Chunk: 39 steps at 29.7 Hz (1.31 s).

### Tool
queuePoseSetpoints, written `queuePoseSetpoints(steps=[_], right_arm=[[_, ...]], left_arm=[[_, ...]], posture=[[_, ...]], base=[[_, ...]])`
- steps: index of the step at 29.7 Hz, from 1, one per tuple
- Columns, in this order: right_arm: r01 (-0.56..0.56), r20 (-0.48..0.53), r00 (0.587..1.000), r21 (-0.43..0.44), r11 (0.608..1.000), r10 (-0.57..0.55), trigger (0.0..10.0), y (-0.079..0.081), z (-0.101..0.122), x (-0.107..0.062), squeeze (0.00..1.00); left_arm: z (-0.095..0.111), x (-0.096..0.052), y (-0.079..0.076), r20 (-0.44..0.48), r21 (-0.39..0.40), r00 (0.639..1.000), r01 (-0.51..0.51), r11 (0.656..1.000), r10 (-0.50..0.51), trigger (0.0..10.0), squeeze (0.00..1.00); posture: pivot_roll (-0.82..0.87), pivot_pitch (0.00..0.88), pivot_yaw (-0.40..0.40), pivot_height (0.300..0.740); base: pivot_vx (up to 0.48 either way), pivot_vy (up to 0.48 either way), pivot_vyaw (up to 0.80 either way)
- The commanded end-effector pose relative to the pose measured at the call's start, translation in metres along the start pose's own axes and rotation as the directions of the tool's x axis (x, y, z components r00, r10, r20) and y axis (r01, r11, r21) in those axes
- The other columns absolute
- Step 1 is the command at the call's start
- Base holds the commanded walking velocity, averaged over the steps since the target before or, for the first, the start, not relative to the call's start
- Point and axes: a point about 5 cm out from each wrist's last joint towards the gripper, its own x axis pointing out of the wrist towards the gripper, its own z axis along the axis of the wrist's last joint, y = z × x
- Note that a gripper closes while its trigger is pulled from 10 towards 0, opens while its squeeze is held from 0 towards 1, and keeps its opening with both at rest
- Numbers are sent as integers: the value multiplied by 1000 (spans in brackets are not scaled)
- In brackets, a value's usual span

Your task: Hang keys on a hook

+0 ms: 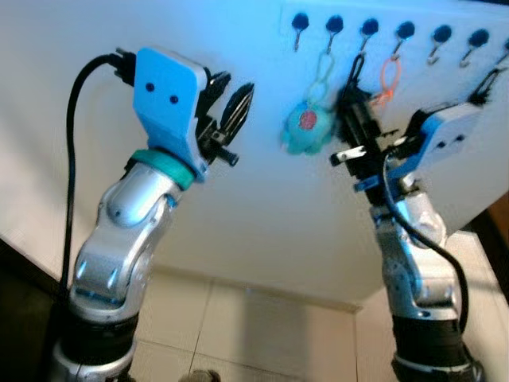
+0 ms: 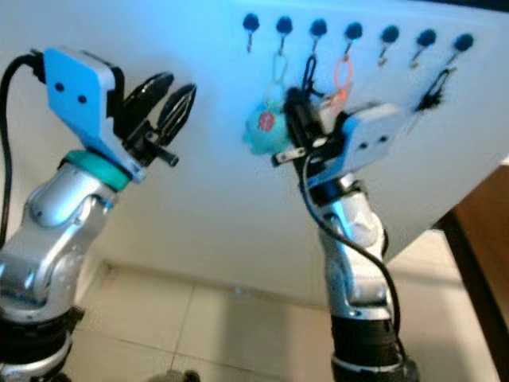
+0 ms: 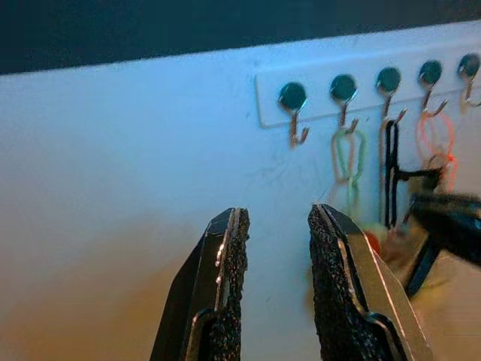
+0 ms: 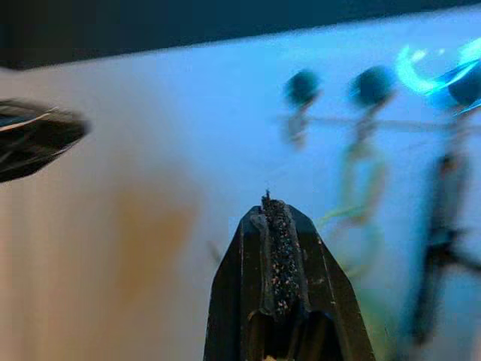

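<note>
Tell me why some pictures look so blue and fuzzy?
In the left eye view a bluish glare washes the white board near the hooks; in the right wrist view the hooks and hanging loops are smeared and out of focus, with a bright cyan streak, while the right gripper stays sharp; the left wrist view is clearer, with the left gripper crisp.

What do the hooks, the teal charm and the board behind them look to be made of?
Hooks: thin bent metal wire, shiny glints, under dark round caps that may be plastic.
Teal charm: soft and rounded, probably plush or rubber; too blurred to tell.
Board: smooth, white, matte, likely painted or laminated panel.
</note>
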Motion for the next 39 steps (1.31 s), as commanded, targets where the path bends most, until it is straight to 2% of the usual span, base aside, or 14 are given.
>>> queuePoseSetpoints(steps=[1,3,6,8,9,11,13,22,26,27,28,30,32,39], right_arm=[[-37,11,999,-34,999,37,10000,6,3,-4,0],[23,33,999,-69,997,-21,10000,1,7,-4,0],[54,45,998,-80,995,-51,10000,-1,8,-4,0],[209,90,976,-137,968,-198,10000,-24,13,-2,0],[209,90,976,-137,968,-198,10000,-24,13,-2,0],[272,110,960,-163,948,-257,10000,-34,16,-1,0],[297,105,954,-194,935,-281,10000,-39,16,1,0],[357,97,934,-208,911,-344,10000,-46,15,10,0],[428,105,904,-252,868,-415,10000,-62,15,17,0],[428,105,904,-252,868,-415,10000,-62,15,17,0],[435,104,900,-254,864,-423,10000,-65,15,18,0],[445,85,894,-279,851,-440,10000,-72,9,20,0],[446,75,893,-291,847,-444,10000,-75,6,21,0],[475,71,874,-341,811,-481,10000,-90,6,22,0]], left_arm=[[-2,-2,1,-7,-6,1000,5,1000,-5,10000,0],[-2,-1,1,-6,-6,1000,8,1000,-8,10000,0],[-1,-1,1,-5,-6,1000,9,1000,-9,10000,0],[2,3,3,12,4,1000,14,1000,-14,10000,0],[2,3,3,12,4,1000,14,1000,-14,10000,0],[4,5,5,21,14,1000,14,1000,-15,10000,0],[6,7,8,26,30,1000,9,999,-10,10000,0],[7,6,15,22,58,1000,-8,998,7,10000,0],[7,6,17,17,68,1000,-12,998,11,10000,0],[7,6,17,17,68,1000,-12,998,11,10000,0],[6,7,17,10,80,1000,-10,997,9,10000,0],[-3,11,17,-31,156,999,13,988,-9,10000,0],[-6,12,17,-47,182,999,23,983,-15,10000,0],[-8,13,22,-66,207,998,32,978,-18,10000,0]], posture=[[10,13,84,740],[10,13,84,740],[10,15,82,740],[11,17,83,740],[11,17,83,740],[10,19,84,740],[13,20,84,740],[18,24,85,740],[24,35,93,740],[24,35,93,740],[24,35,93,740],[27,45,102,740],[27,47,104,740],[32,67,118,740]], base=[[0,0,0],[0,0,0],[0,0,0],[0,0,0],[0,0,0],[0,0,0],[0,0,0],[0,0,0],[0,0,0],[0,0,0],[0,0,0],[0,0,0],[0,0,0],[0,0,0]])
